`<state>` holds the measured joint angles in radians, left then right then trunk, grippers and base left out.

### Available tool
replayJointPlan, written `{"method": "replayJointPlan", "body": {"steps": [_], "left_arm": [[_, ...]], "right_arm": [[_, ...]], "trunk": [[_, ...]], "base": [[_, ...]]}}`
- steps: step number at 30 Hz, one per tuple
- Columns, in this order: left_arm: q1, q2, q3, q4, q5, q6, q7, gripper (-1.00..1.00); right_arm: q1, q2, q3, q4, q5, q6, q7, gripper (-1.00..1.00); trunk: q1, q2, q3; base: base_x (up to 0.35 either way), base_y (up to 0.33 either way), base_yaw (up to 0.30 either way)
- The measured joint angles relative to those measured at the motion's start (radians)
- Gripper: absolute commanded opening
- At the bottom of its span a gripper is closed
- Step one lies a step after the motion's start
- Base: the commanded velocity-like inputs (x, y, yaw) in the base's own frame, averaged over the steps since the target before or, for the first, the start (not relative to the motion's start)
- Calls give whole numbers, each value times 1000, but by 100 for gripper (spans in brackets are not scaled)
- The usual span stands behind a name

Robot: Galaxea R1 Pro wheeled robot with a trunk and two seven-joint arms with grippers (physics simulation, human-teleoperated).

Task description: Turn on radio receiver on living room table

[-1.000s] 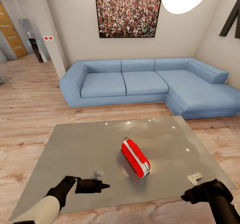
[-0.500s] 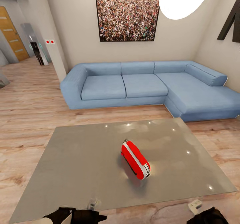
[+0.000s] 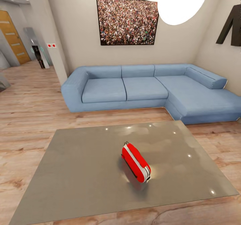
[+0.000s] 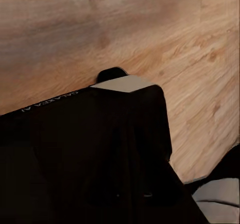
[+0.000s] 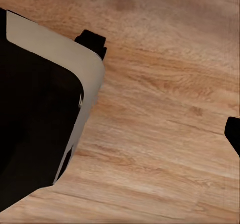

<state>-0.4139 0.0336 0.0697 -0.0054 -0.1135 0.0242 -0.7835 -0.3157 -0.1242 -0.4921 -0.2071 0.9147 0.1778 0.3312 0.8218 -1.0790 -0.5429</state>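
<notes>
The red radio receiver [image 3: 135, 162] lies on its side near the middle of the grey glossy table [image 3: 77, 174], its white band and thin dark handle facing up. The living room's light wood floor surrounds the table. In the left wrist view, a dark robot body part [image 4: 90, 154] with lettering hangs over wood floor [image 4: 165, 34]. The right wrist view looks down on wood floor [image 5: 160, 109], with a black and grey robot part [image 5: 40, 104] at one side and a small dark tip [image 5: 234, 134] at the opposite edge.
A blue corner sofa [image 3: 134, 86] stands behind the table, under a crowd picture [image 3: 127, 21]. A bright white lamp [image 3: 182, 0] hangs above. A large black letter [image 3: 231, 24] hangs on the right wall. A hallway with a wooden door [image 3: 11, 37] opens at the far left.
Both arms have dropped out of the bottom of the head view. The camera has tilted slightly, so the sofa and picture sit lower. The radio has not moved on the table.
</notes>
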Motion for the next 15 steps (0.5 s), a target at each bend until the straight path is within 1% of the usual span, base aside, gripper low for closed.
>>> {"method": "replayJointPlan", "body": {"steps": [1, 3, 4, 6, 7, 9, 11, 12, 13, 14, 15], "left_arm": [[9, 1, 2, 0, -1, -5, 10, -100], [39, 2, 1, 1, -5, -23, 39, -100], [45, 2, 3, 1, -5, -26, 45, -100], [66, 3, 2, 1, -7, -34, 71, -100], [71, 4, 3, 1, -7, -35, 81, -100], [86, 6, 3, 1, -7, -37, 120, -100], [101, 9, 3, 1, -7, -38, 191, -100], [104, 9, 4, 1, -7, -38, 209, -100], [112, 10, 3, 1, -6, -38, 244, -100], [124, 10, 2, 1, -6, -38, 288, -100], [128, 10, 4, 1, -5, -38, 301, -100]], "right_arm": [[0, 0, 0, 24, -1, -17, -18, 100], [0, -1, 0, 115, -10, -84, -80, 100], [0, -1, 0, 137, -14, -101, -95, 100], [0, 2, 0, 197, -23, -149, -147, 100], [0, 2, 0, 205, -24, -157, -157, 100], [0, 4, 0, 222, -27, -172, -177, 100], [0, 6, 0, 232, -37, -182, -190, 100], [1, 7, 0, 234, -42, -184, -192, 100], [3, 8, 0, 236, -56, -187, -195, 100], [11, 9, 0, 238, -80, -189, -198, 100], [14, 9, 0, 238, -89, -190, -199, 100]], "trunk": [[0, 0, 2], [0, 0, 5], [0, 0, 6], [0, 0, 10], [0, 0, 11], [0, 0, 15], [0, 0, 18], [0, 0, 19], [0, 0, 21], [0, 0, 22], [0, 0, 24]], "base": [[0, 0, 0], [0, 0, 0], [0, 0, 0], [0, 0, 0], [0, 0, 0], [0, 0, 0], [0, 0, 0], [0, 0, 0], [0, 0, 0], [0, 0, 0], [0, 0, 0]]}}
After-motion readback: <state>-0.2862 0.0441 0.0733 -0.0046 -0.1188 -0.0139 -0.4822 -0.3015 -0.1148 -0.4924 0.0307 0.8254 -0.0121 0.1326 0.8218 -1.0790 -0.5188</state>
